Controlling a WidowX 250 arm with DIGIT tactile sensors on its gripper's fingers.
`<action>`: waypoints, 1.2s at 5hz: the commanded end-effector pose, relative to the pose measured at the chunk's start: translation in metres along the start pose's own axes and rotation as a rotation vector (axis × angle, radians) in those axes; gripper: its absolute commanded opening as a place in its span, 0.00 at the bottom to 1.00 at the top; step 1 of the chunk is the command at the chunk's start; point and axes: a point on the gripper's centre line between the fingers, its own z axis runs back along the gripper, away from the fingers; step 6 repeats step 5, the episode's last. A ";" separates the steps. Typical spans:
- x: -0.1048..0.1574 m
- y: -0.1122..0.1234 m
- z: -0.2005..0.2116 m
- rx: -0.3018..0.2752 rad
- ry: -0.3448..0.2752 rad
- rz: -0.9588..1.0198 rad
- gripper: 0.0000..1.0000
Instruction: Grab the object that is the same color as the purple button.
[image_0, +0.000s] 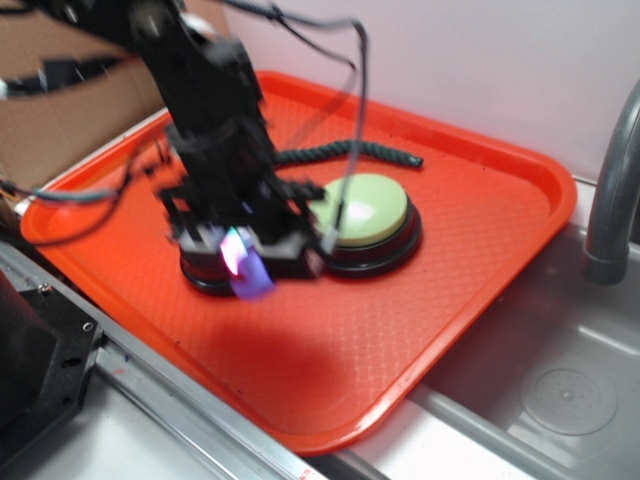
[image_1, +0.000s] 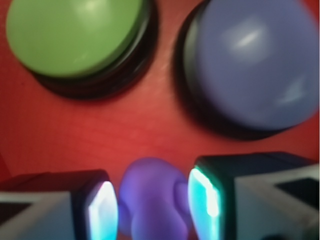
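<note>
As seen by the wrist camera, left to right:
Left pad (image_1: 102, 212): glowing, just beside the duck, contact unclear.
Purple duck (image_1: 150, 200): dead centre in the gap of the gripper (image_1: 152, 210), over the red tray (image_1: 100, 135).
Right pad (image_1: 205, 200): hard against the duck.
Jaws: narrowly spread about the duck; a firm pinch I cannot tell.
Purple button (image_1: 255, 65): beyond, right of the green button (image_1: 75, 32).

kitchen-style test bench: steel sink (image_0: 560, 390), faucet (image_0: 612, 190), orange tray (image_0: 480, 290).
</note>
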 end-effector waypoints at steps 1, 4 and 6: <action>0.056 0.032 0.085 0.018 -0.006 -0.096 0.00; 0.096 0.090 0.145 -0.106 -0.088 0.082 0.00; 0.098 0.092 0.141 -0.059 -0.060 0.127 0.00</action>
